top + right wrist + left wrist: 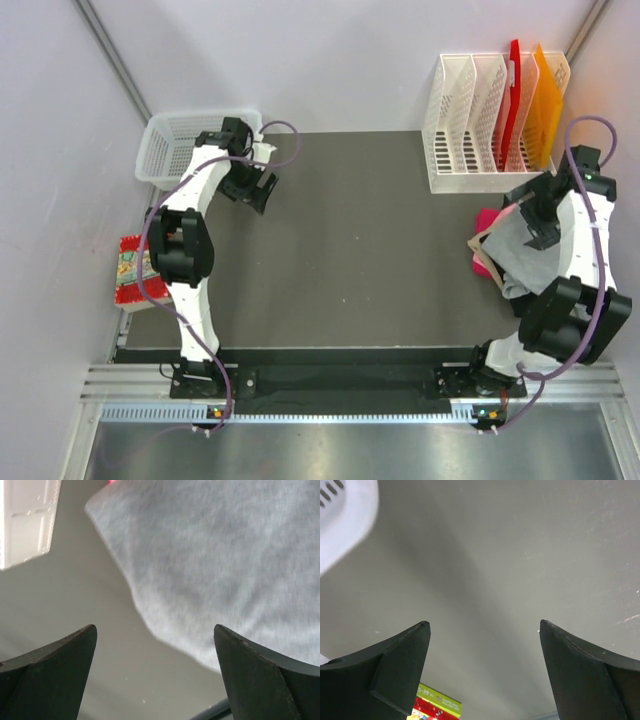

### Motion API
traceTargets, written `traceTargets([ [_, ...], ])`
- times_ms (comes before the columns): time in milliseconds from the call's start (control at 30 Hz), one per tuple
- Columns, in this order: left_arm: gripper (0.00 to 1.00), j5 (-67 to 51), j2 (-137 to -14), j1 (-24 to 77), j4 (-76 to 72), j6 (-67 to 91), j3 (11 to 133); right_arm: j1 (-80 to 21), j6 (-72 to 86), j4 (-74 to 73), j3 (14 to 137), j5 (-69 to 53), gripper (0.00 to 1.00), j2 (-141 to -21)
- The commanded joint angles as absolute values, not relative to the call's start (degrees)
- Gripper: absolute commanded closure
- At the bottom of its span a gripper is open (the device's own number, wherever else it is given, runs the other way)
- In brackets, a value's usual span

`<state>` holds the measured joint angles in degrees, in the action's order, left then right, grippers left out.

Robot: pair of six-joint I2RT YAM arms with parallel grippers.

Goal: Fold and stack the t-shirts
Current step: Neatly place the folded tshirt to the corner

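Note:
A light grey t-shirt [522, 258] lies rumpled on top of a pile at the table's right edge, with a pink t-shirt [489, 219] and a tan edge [482, 246] showing under it. My right gripper [538, 232] hovers over the grey t-shirt, open and empty. In the right wrist view the grey t-shirt [225, 555] fills the upper right, and its rounded edge reaches between the tips of the right gripper [155, 627]. My left gripper [260, 192] is open and empty at the back left, over bare table [520, 555], which also shows behind it in the left wrist view [485, 625].
A white basket [180, 145] stands at the back left corner and shows in the left wrist view [340, 520]. A white file rack [490, 120] with red and orange sheets stands back right. A colourful box [135, 270] lies at the table's left edge.

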<state>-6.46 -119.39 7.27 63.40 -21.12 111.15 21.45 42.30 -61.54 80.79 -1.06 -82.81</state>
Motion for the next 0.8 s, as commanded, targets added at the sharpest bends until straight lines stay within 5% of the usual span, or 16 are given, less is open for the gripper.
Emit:
traceTargets([
  [0, 0.05, -4.7, -113.9, 6.9, 62.5, -21.7, 108.4, 22.2, 42.1, -53.4, 78.8, 2.6, 0.00, -86.2],
  [400, 0.04, -3.1, -111.9, 6.8, 62.2, -21.1, 107.9, 23.3, 35.7, -49.6, 75.4, 8.0, 0.00, -95.5],
  [767, 0.04, -0.7, -111.4, 6.7, 60.9, -19.4, 110.4, 15.4, 30.6, -55.5, 104.2, -1.3, 0.00, -95.8],
])
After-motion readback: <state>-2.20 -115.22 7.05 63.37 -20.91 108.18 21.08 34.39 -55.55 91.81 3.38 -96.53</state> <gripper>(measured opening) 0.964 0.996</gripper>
